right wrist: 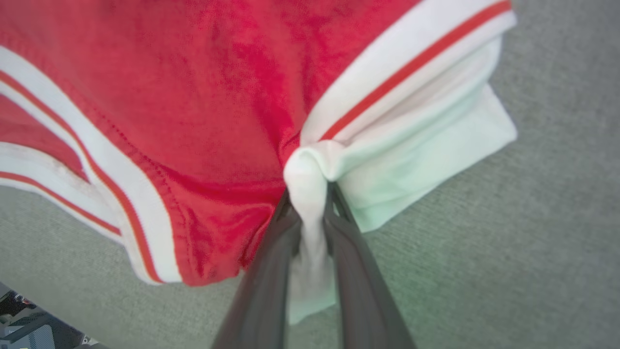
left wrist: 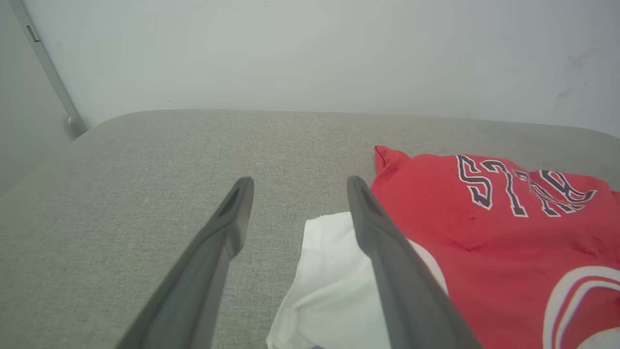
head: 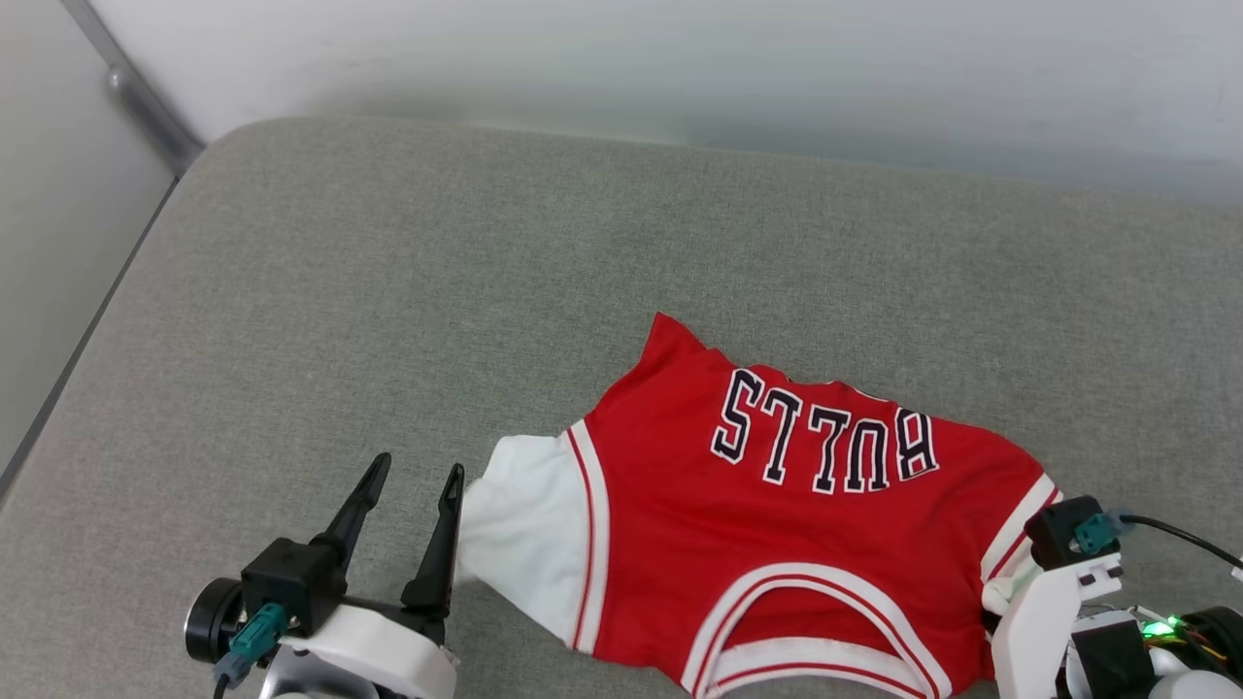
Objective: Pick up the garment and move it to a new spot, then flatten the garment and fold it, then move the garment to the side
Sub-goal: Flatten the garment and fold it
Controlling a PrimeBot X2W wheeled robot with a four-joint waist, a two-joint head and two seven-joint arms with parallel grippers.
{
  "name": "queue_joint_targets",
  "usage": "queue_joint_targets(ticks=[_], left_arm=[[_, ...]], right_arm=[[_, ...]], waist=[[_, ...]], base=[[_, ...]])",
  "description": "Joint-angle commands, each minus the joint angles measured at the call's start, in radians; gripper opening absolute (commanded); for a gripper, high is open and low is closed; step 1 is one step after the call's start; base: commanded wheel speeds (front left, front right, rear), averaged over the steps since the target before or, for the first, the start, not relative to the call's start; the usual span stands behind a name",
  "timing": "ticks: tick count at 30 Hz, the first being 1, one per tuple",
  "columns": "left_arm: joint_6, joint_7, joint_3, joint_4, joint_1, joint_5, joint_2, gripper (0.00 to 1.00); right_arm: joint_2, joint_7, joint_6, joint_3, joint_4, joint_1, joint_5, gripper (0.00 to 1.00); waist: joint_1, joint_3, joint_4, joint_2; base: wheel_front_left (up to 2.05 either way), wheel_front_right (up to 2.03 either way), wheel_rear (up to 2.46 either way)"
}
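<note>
Bulls jersey [head: 806, 524] lies rumpled on what looks like a grey cushion [head: 486, 272]. Your right gripper [right wrist: 312, 194] has its fingers clamped on the white side panel [right wrist: 416, 145]. Your left gripper [head: 418, 466] is spread wide and empty, beside the other panel. Moving, flattening, folding: all left.

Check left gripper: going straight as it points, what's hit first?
Probably the bare grey cushion, then the wall. The left gripper, jaws open, points past the garment; its white panel lies beside one finger and might get brushed. Height unclear.

Left hand [head: 418, 463] has dark tapered fingers [head: 361, 500], teal connector [head: 254, 626].
</note>
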Motion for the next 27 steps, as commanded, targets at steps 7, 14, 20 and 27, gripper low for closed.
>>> queue_joint_targets(ticks=[7, 14, 20, 27], left_arm=[[-0.032, 0.094, -0.001, -0.001, 0.047, -0.063, 0.027, 1.00], [-0.039, 0.418, -0.037, -0.059, 0.101, -0.170, 0.077, 1.00], [0.015, 0.666, -0.055, -0.172, 0.131, -0.232, 0.108, 1.00], [0.088, 0.775, -0.061, -0.205, 0.106, -0.200, 0.132, 1.00]], right_arm=[[-0.005, -0.042, -0.001, -0.102, -0.022, 0.057, -0.007, 0.00], [0.025, -0.045, -0.001, -0.149, -0.108, 0.103, 0.009, 0.00], [0.039, -0.034, -0.001, -0.131, -0.150, 0.112, 0.009, 0.00], [0.040, -0.034, -0.001, -0.109, -0.165, 0.083, 0.018, 0.00]], waist=[[0.0002, -0.038, -0.028, 0.0000], [0.0002, -0.042, -0.065, 0.0000], [0.0002, -0.027, -0.092, 0.0000], [0.0002, 0.006, -0.114, 0.0000]], base=[[0.00, 0.00, 0.00], [0.00, 0.00, 0.00], [0.00, 0.00, 0.00], [0.00, 0.00, 0.00]])
